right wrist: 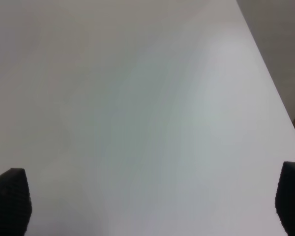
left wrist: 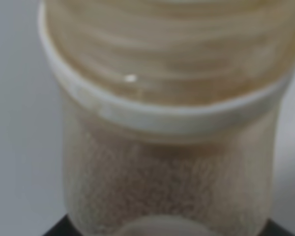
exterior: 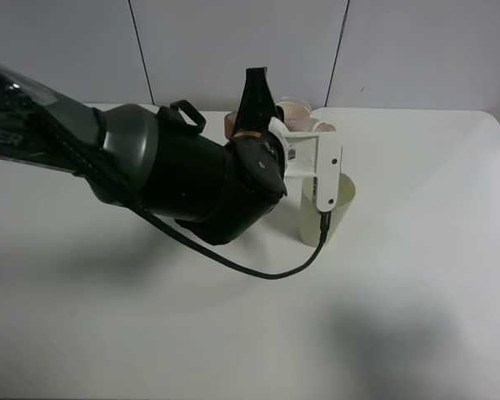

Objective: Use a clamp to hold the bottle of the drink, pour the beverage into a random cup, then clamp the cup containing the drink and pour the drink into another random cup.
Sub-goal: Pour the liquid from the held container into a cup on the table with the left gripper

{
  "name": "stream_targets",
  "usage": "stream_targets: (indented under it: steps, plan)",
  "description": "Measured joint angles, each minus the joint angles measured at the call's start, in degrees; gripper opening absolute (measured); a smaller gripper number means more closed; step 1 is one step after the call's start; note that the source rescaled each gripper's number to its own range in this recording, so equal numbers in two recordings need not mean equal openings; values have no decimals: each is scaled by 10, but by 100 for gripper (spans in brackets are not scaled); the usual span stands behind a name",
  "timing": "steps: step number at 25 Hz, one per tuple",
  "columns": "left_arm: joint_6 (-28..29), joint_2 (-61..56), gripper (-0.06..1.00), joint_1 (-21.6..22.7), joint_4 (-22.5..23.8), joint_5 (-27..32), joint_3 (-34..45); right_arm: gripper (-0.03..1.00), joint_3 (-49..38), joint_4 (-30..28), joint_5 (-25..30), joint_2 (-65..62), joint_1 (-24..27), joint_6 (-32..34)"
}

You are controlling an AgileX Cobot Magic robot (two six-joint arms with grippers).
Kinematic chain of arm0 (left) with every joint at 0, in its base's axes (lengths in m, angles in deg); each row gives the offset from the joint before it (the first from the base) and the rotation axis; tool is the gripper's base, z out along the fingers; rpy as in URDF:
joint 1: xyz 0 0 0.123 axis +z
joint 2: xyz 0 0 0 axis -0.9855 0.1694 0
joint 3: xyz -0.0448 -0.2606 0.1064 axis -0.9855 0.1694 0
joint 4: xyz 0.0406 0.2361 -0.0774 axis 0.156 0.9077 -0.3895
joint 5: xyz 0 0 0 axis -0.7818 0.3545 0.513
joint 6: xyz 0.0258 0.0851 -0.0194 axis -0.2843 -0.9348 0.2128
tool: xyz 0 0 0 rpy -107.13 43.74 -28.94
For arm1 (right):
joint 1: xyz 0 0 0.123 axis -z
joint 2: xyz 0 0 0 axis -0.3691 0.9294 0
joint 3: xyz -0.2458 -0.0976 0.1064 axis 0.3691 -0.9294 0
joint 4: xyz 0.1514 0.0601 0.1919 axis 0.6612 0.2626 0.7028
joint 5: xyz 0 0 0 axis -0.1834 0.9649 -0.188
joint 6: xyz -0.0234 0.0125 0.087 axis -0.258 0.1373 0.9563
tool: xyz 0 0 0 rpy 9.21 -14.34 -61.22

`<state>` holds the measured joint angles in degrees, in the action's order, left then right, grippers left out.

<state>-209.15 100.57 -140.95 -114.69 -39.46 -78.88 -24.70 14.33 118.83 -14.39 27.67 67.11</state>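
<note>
The left hand (exterior: 257,96) of the bulky black arm is clamped tight on the small clear plastic wide-mouthed bottle (left wrist: 167,187). The bottle's threaded neck and white collar fill the left wrist view, and the thin brown, tea-coloured beverage (left wrist: 137,201) shows through its wall. In the high view the wrist is rolled onto its side. Its white camera bracket (exterior: 321,162) is turned toward the tall pale yellow-green plastic tumbler (exterior: 342,208), which stands upright on the white bench (exterior: 417,275), partly hidden behind the bracket. The bottle looks tipped near level, so the step in hand is judged to be the first pour. No stream is visible, and these views do not show whether the mouth sits over the tumbler's opening.

To do it well, the arm should bring the mouth squarely over the opening and close above the rim before tipping further. It should then roll the wrist slowly, since a wide mouth lets liquid go in a rush. The bracket and the trailing black cable (exterior: 258,271) lie near the light tumbler and could knock it, so sideways moves should be small. The right hand (right wrist: 152,206) is spread wide and empty, with only bench beneath it.
</note>
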Motion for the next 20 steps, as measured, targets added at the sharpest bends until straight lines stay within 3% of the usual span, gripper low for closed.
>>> stream_targets:
  steps: [20]
  plan:
    - [-73, 0, 0, 0, 25, -19, 0, 100, 0, -25, 0, 0, 0, 23]
